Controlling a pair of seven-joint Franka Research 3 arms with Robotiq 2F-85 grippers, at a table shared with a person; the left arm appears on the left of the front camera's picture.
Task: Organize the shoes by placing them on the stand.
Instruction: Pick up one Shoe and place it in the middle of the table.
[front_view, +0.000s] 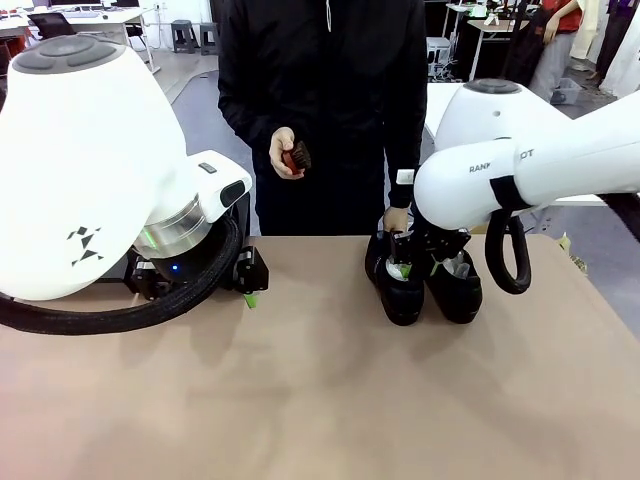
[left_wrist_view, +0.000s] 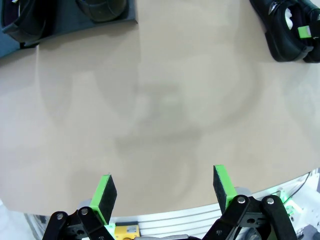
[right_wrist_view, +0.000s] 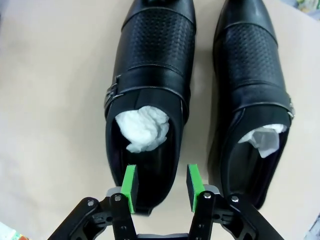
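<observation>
Two glossy black shoes stuffed with white paper stand side by side, toes pointing away from my right wrist camera: one (right_wrist_view: 150, 75) beside the other (right_wrist_view: 252, 85). My right gripper (right_wrist_view: 162, 186) is over the first shoe's heel, jaws half narrowed. One green pad (right_wrist_view: 131, 187) is inside the opening and the other is outside the shoe's wall, with a gap still showing. From the front, this pair (front_view: 403, 295) sits just right of centre, near the table's far edge. My left gripper (left_wrist_view: 164, 192) hangs open over bare table. The stand (left_wrist_view: 127, 15) carries other shoes (left_wrist_view: 20, 25).
A person in black stands at the far edge, holding a small brown brush (front_view: 296, 158) in one hand; the other hand (front_view: 397, 218) is just behind the pair. The brown table top (front_view: 320, 400) stretches bare toward me. My left arm's bulk (front_view: 90, 160) blocks the far left.
</observation>
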